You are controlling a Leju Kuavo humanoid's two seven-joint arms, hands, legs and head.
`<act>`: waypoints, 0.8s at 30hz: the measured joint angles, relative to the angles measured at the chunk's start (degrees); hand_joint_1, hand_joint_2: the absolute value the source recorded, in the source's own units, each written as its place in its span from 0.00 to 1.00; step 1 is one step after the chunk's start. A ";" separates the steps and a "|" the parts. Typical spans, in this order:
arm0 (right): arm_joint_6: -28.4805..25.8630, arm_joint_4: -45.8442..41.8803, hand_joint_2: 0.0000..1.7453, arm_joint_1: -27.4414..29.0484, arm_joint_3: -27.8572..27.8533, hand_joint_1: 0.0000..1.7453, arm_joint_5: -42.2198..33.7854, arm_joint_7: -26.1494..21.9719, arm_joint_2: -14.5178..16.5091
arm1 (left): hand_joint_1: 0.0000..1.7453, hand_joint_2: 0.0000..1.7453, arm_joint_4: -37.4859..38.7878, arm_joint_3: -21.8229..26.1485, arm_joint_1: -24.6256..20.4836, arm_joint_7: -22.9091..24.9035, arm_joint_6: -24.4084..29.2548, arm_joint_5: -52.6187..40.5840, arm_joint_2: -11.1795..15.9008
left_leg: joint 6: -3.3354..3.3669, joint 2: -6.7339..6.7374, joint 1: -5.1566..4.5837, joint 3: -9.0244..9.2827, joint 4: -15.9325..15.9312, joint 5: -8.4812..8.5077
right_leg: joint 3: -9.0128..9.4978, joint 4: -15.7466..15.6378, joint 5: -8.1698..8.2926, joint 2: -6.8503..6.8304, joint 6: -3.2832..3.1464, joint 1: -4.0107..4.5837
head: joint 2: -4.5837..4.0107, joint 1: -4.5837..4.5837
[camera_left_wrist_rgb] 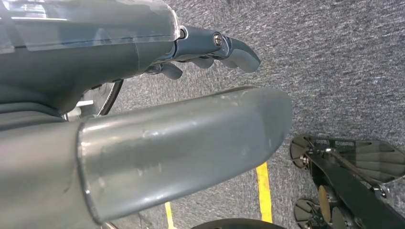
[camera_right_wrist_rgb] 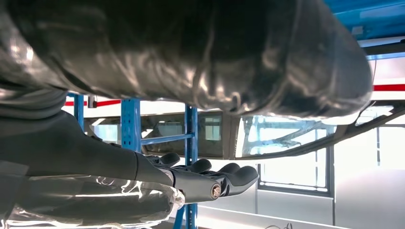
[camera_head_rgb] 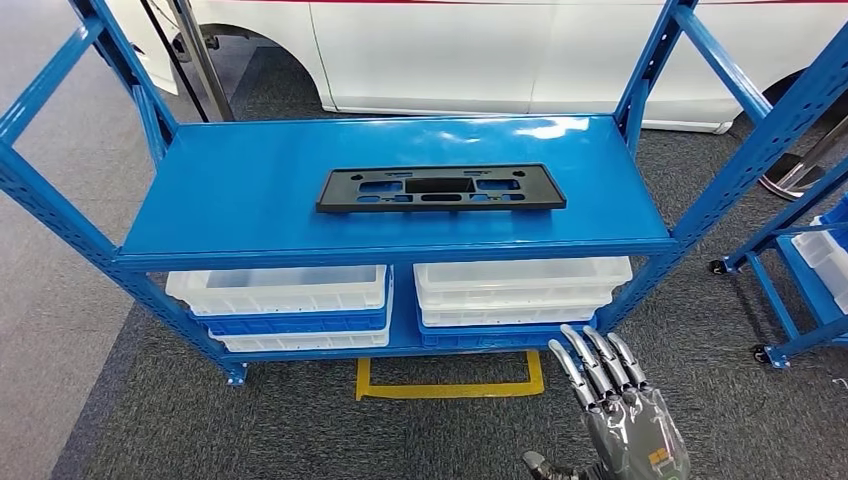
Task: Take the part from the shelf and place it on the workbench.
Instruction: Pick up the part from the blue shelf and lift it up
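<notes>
Black plastic part (camera_head_rgb: 441,188), long flat rectangular frame with cutouts, lies flat on the top deck of the blue shelf (camera_head_rgb: 250,190), roughly centred, long side running across the shelf, nothing touching it. Lower level of the shelf carries stacked white bins (camera_head_rgb: 285,290) on the left side and a second stack of white bins (camera_head_rgb: 520,285) on the right, with blue trays sandwiched between them. Right hand (camera_head_rgb: 625,415) comes up from the bottom edge in the head view, in front of the shelf and higher than the top deck, fingers straight and slightly spread, pointing toward the shelf, holding nothing; well apart from the part. Right wrist view shows the same hand (camera_right_wrist_rgb: 191,181) with fingers extended and nothing in them, blue uprights and a window behind. Left hand (camera_left_wrist_rgb: 181,109) seen in the left wrist view hanging over grey carpet (camera_left_wrist_rgb: 334,62), thick thumb out front, darker fingers (camera_left_wrist_rgb: 239,50) mostly straight with tips gently curved, released and empty. Yellow floor tape (camera_head_rgb: 450,385) marks a rectangle on the carpet just in front of the shelf's lower level; a yellow strip also shows under the left hand. White car body (camera_head_rgb: 480,50) parked behind the shelf. Another blue rack (camera_head_rgb: 800,250) with a white bin at the right edge.
</notes>
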 joint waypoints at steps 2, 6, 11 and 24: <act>-0.18 0.11 0.00 -0.06 0.10 0.00 -0.01 0.00 0.01 | 0.00 0.00 0.00 -0.02 0.01 -0.10 -0.07 -0.11 0.04 | 0.11 -0.03 -0.07 -0.05 0.13 -0.06 | 0.00 0.00 0.03 0.00 0.08 -0.17 | 0.00 0.00; -0.43 0.17 0.00 -0.10 0.13 0.00 -0.01 0.00 0.02 | 0.00 0.00 0.00 -0.04 0.01 -0.21 -0.08 -0.16 0.09 | 0.20 -0.05 -0.11 -0.11 0.25 -0.09 | -0.01 -0.01 0.06 0.01 0.17 -0.21 | 0.00 0.00; -0.67 0.20 0.00 -0.11 0.12 0.00 -0.01 0.00 0.03 | 0.00 0.00 0.00 -0.04 -0.01 -0.24 -0.08 -0.16 0.13 | 0.43 -0.04 -0.17 -0.15 0.26 -0.07 | 0.02 -0.25 0.17 0.04 0.40 -0.27 | 0.00 0.00; -1.96 0.52 0.00 0.00 -0.99 0.00 0.37 0.35 0.03 | 0.00 0.00 0.02 -0.60 0.33 -0.60 0.00 -0.72 0.31 | -1.68 0.97 1.31 1.93 -0.88 -1.36 | -1.89 0.99 0.59 -1.63 0.00 -0.71 | 0.00 0.22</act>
